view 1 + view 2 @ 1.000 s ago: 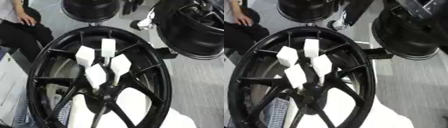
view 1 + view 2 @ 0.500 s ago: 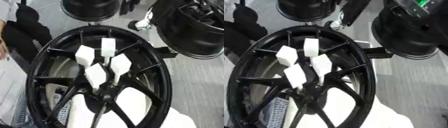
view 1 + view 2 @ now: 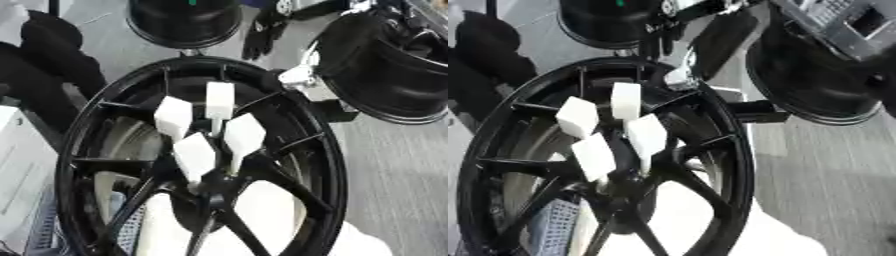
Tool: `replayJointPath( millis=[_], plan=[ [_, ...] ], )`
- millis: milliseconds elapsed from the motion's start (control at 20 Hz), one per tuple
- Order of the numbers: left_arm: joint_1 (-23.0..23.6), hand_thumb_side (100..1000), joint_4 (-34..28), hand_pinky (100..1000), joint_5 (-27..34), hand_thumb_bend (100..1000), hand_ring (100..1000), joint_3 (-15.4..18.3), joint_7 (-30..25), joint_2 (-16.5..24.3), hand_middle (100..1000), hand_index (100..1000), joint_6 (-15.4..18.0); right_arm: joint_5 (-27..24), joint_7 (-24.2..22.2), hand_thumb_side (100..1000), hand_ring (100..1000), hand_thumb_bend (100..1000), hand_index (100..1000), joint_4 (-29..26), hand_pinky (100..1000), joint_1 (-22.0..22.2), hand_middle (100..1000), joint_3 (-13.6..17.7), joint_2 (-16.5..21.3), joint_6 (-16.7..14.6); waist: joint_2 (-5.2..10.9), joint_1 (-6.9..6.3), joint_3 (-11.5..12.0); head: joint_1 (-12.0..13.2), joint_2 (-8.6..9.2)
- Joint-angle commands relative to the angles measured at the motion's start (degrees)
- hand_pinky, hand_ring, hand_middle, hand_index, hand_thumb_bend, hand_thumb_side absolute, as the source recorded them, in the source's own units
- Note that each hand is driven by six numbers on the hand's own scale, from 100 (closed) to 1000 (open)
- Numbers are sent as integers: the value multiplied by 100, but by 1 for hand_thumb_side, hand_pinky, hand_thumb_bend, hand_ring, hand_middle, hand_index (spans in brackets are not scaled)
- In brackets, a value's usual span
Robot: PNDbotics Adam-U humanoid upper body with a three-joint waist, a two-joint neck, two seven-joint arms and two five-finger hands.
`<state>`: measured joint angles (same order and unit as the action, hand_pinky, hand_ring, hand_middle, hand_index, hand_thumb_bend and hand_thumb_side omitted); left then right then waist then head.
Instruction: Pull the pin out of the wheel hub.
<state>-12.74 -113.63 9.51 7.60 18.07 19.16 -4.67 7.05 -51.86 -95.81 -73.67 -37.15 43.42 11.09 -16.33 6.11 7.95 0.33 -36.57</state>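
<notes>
The wheel hub (image 3: 325,165), a black multi-spoke rim, stood in the middle of the view and filled most of it, its spokes meeting at a central boss low in the frame. Four pins rose from the centre, each topped with a white block-shaped head. From left to right these were: the far-left pin (image 3: 172,117), the lower pin (image 3: 194,155) nearest the boss, the upper pin (image 3: 219,101), and the right pin (image 3: 243,136). All four heads stood close together, tilted slightly apart like a fan, with their thin stems running down toward the boss. White material (image 3: 267,207) showed through the gaps between the lower spokes.

Behind the hub's top edge sat a second black wheel (image 3: 184,20). To the upper right a third black wheel (image 3: 385,70) lay beside the hub's rim.

The right hand (image 3: 260,36) hung at the top of the view, between the two rear wheels and above the hub's upper rim. Its dark fingers pointed downward, straight and slightly apart, holding nothing and clear of every pin. The left hand did not appear in either view.
</notes>
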Motion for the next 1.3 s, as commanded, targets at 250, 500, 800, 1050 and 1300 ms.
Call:
replayJointPath(
  millis=[250,500,800,1050,1300],
  plan=[
    [-82,420,-96,713,-20,421,771,-12,-32,175,668,791,2,-246,375,508,809,238,852,-1079,883,200,754,45,682,714,87,-7,14,75,137],
    [-68,422,-96,713,-26,420,771,-21,-45,182,668,791,-9,-302,751,510,806,230,847,-1751,881,292,751,26,937,1373,60,10,10,164,139],
    [-66,424,-96,713,-27,419,771,-36,-62,173,668,791,-22,-345,917,503,806,238,839,-1876,879,232,750,-123,961,1670,46,29,-3,223,68],
    [-50,425,-96,714,-27,419,771,-33,-59,164,669,791,-28,-401,936,493,808,252,844,-1878,879,196,751,-219,913,1932,46,32,-7,246,33],
    [-45,427,-96,715,-19,417,772,-44,-68,135,669,791,-37,-313,1029,470,816,266,848,-1878,880,171,759,-361,787,2278,34,18,-10,240,4]
  ],
)
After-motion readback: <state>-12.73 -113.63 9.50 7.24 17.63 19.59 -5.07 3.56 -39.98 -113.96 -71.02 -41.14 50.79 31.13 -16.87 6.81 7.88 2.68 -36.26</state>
